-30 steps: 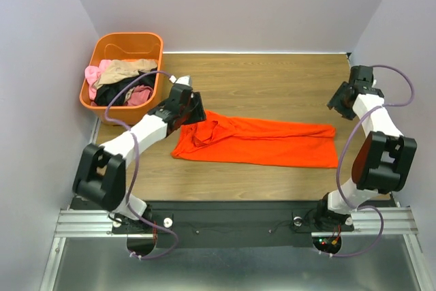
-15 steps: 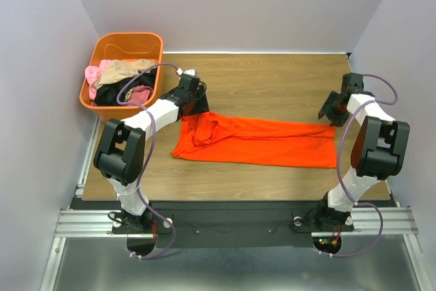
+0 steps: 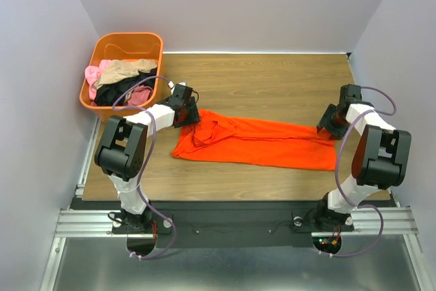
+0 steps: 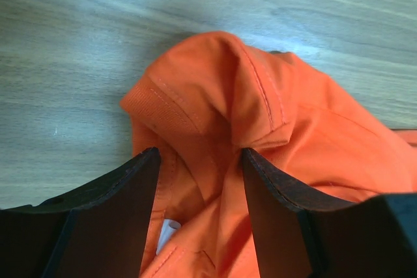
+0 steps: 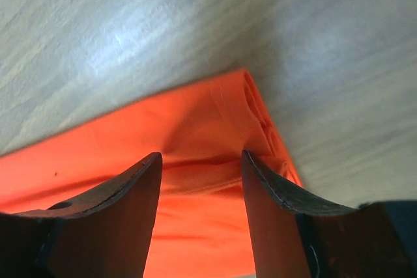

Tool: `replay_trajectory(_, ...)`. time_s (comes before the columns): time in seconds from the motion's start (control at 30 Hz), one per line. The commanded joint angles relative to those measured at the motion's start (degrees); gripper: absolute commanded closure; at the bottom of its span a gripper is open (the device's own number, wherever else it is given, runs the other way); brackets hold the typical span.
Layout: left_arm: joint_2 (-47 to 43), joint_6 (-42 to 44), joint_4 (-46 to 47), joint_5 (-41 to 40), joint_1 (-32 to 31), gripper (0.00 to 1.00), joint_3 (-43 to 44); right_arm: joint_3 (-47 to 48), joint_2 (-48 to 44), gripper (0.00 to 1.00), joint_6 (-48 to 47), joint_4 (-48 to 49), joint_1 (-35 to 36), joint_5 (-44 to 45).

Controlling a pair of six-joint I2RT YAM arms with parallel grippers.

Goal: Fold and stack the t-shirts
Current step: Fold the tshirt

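A bright orange-red t-shirt (image 3: 259, 142) lies folded lengthwise on the wooden table (image 3: 272, 86). My left gripper (image 3: 191, 118) is open, down at the shirt's upper left corner by the collar, its jaws either side of the bunched cloth (image 4: 215, 115). A white label (image 4: 166, 234) shows between the fingers. My right gripper (image 3: 324, 127) is open at the shirt's upper right corner, its jaws straddling the hem edge (image 5: 254, 115). Pink, tan and black t-shirts (image 3: 122, 81) lie heaped in the tub.
A rigid orange plastic tub (image 3: 114, 44) stands at the back left corner of the table. Grey walls close in on left, back and right. A metal rail (image 3: 225, 223) runs along the near edge.
Both grippers have come down onto the shirt's far corners: the left onto the collar corner, the right from the table's right edge onto the hem corner.
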Motion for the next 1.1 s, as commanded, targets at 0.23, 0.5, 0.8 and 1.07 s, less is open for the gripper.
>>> replay_trajectory(0.23, 1.3, -0.2, 1.1, -0.6, 2.1, 0.35, -1.1, -1.1, -7.8, 0.42, -0.9, -3.5, 0.0, 5.6)
replay_trajectory(0.5, 1.6, 0.7, 1.3, -0.4, 2.6, 0.35, 1.0, 6.0, -1.0, 0.43, -0.9, -3.0, -0.1, 9.9)
replay_trajectory(0.8, 0.5, -0.3, 2.4, 1.1, 3.7, 0.35, 2.6, 9.2, 5.3, 0.43, -0.8, -0.2, -0.4, 8.7)
replay_trajectory(1.07, 2.9, 0.0, 2.7, 3.7, 3.7, 0.36, 6.3, 6.2, 7.1, 0.46, -0.3, 3.0, -0.9, 5.7)
